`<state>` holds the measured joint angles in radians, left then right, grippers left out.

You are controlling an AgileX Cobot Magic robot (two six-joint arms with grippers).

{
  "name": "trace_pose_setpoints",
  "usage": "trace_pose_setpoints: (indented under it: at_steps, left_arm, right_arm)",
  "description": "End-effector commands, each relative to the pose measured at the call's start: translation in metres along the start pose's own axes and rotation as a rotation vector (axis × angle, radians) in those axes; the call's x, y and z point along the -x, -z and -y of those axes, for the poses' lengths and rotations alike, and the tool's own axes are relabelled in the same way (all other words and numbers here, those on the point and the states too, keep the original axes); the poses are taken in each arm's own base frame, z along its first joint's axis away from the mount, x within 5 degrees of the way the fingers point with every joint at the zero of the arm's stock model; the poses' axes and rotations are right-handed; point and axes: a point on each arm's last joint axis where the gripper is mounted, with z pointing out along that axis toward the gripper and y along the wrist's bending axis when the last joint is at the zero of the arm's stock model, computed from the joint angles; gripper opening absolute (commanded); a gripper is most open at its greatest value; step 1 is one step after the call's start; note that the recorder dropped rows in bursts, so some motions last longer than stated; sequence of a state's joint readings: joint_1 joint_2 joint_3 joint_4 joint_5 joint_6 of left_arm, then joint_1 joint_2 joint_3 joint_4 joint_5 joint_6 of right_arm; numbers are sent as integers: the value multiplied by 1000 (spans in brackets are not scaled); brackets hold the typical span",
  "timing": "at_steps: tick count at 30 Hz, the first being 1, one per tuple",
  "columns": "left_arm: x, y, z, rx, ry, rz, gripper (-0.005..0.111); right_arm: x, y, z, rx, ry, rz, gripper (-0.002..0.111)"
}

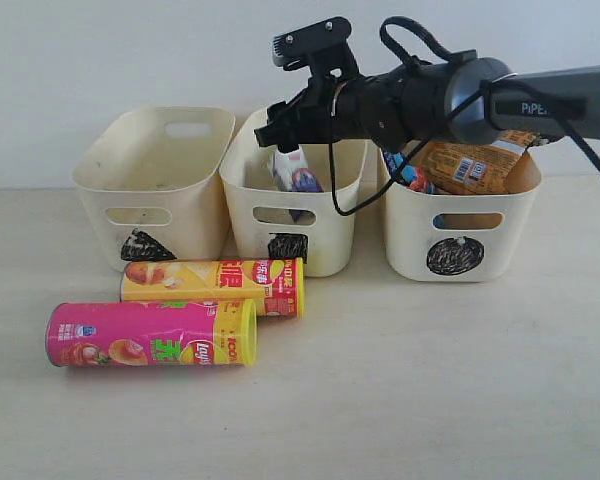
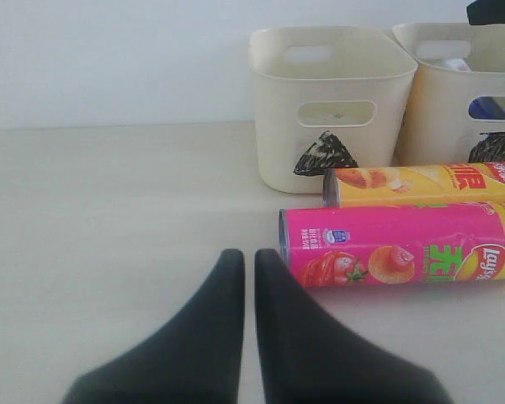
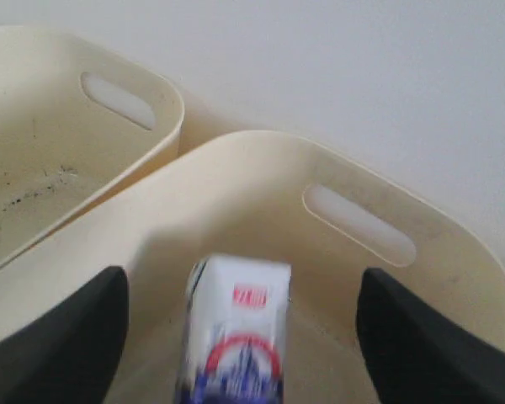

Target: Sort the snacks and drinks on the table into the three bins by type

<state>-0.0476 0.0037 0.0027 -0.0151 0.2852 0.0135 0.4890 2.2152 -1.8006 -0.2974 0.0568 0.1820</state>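
Note:
My right gripper (image 1: 283, 125) hangs open over the square-marked middle bin (image 1: 325, 240). The white and blue carton (image 3: 236, 328) stands blurred between its spread fingers, touching neither, inside that bin (image 3: 261, 168); the carton (image 1: 292, 172) sits below the bin's rim. The orange-brown packet (image 1: 475, 162) and the blue packet (image 1: 408, 172) sit in the circle bin (image 1: 410, 235). The yellow tube (image 1: 215, 283) and pink tube (image 1: 150, 335) lie on the table (image 1: 430, 380) before the triangle bin (image 1: 105, 195). My left gripper (image 2: 248, 257) is shut, empty, in the air.
In the left wrist view the yellow tube (image 2: 421, 183) lies just behind the pink one, close to the triangle bin (image 2: 273, 126) and the square bin (image 2: 438, 118). A white wall stands right behind the bins. The right arm (image 1: 540, 100) crosses above the circle bin.

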Motion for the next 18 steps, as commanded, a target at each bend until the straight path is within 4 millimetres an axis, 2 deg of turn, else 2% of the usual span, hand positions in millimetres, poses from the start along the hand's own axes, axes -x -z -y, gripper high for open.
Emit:
trace_pose_setpoints:
  at_steps: [1,5,7,8,10,14,18]
  left_arm:
    - [2,1,0,4,-1,14,4]
    - [2,1,0,4,-1,14,4]
    - [2,1,0,4,-1,14,4]
    - [2,1,0,4,-1,14,4]
    - [2,1,0,4,-1,14,4]
    - [2,1,0,4,-1,14,4]
    - [2,1,0,4,-1,14,4]
  right_arm:
    - [4,8,4,-21,9,-59,69]
    - [7,22,9,-57,8,-188,68]
    - [13,35,12,-78,5,-249,63]
    - [16,41,14,-87,5,-272,59]
    - [24,58,18,-111,5,-330,43]
    - [30,85,24,-153,48,-467,2]
    - [26,104,26,-158,51,-508,0]
